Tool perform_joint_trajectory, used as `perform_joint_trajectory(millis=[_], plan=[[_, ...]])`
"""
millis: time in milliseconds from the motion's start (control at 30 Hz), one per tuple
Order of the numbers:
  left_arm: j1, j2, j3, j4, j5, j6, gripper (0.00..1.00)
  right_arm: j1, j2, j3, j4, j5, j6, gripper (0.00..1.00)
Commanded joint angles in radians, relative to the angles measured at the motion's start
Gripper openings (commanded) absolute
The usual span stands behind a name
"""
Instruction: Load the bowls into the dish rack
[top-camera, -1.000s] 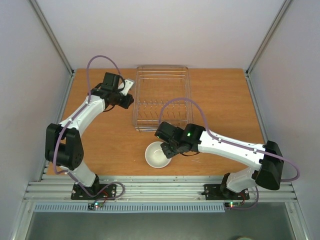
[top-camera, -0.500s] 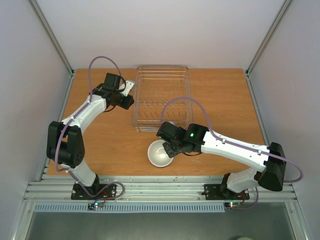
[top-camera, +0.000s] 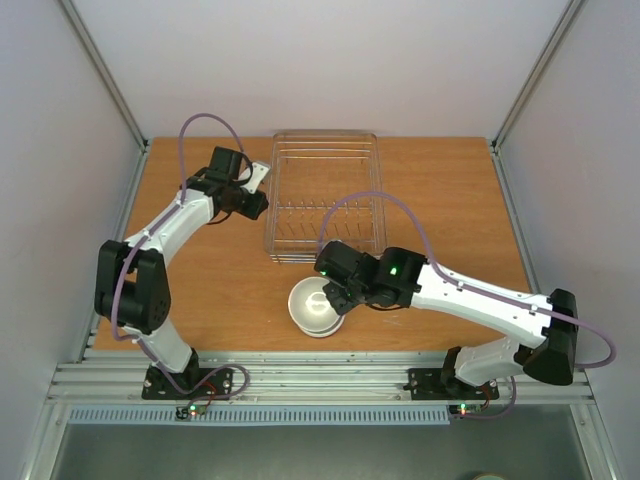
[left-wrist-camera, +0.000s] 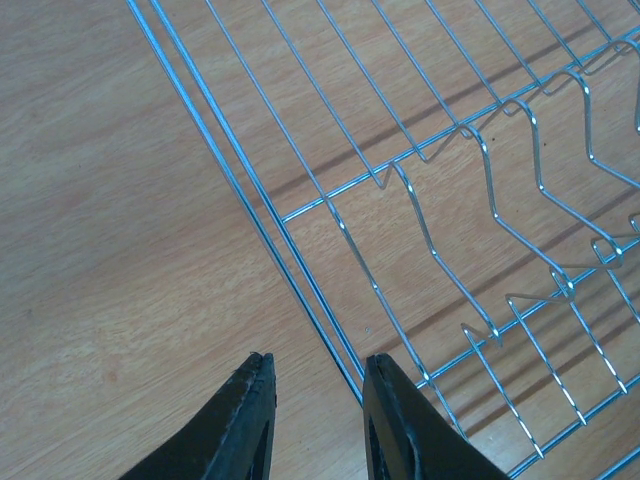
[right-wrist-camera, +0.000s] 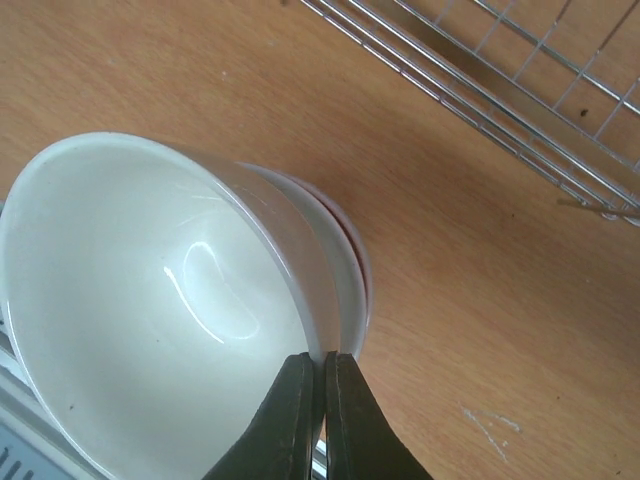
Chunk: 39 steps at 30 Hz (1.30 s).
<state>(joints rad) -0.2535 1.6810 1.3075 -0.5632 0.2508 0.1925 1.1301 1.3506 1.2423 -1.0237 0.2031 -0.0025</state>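
The left arm reaches forward, the left gripper (left-wrist-camera: 318, 362) angled down with its fingers parted. The right arm stretches across to its left, the right gripper (right-wrist-camera: 320, 362) pinched tight on the white bowl (right-wrist-camera: 150, 300) at its rim.

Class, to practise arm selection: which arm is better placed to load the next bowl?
Right. The right end effector grips the white bowl near the dish rack; the left end effector is open and empty.

White shell links and black joint housings on left arm (top-camera: 175, 222) and right arm (top-camera: 470, 295), looped lilac cables (top-camera: 205, 117), small green light (top-camera: 394, 268), tapered matte black fingers (left-wrist-camera: 245, 425), black base plates (top-camera: 195, 382).
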Motion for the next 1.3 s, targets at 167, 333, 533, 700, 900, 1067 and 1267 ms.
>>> perform_joint_trajectory(millis=[167,333,533,700,900,1067,1267], plan=[[0.001,0.018,-0.01,0.036,0.008,0.014,0.26,0.022,-0.063,0.142,0.013,0.048,-0.06,0.01],[0.002,-0.012,-0.007,0.048,-0.025,0.018,0.26,0.02,0.045,0.329,-0.124,0.361,-0.111,0.01],[0.001,-0.083,-0.015,0.055,-0.031,0.016,0.26,-0.008,0.27,0.612,-0.281,0.656,-0.143,0.01],[0.003,-0.118,-0.034,0.07,-0.02,0.017,0.26,-0.037,0.405,0.8,-0.364,0.759,-0.149,0.01],[0.001,-0.117,-0.036,0.071,0.03,0.006,0.26,-0.069,0.549,0.985,-0.495,0.926,-0.124,0.01],[0.002,-0.11,-0.017,0.043,0.042,-0.002,0.25,-0.106,0.712,1.203,-0.797,1.058,0.067,0.01],[0.003,-0.114,-0.007,0.031,0.034,-0.005,0.25,-0.159,0.764,1.176,-0.815,1.068,0.075,0.01]])
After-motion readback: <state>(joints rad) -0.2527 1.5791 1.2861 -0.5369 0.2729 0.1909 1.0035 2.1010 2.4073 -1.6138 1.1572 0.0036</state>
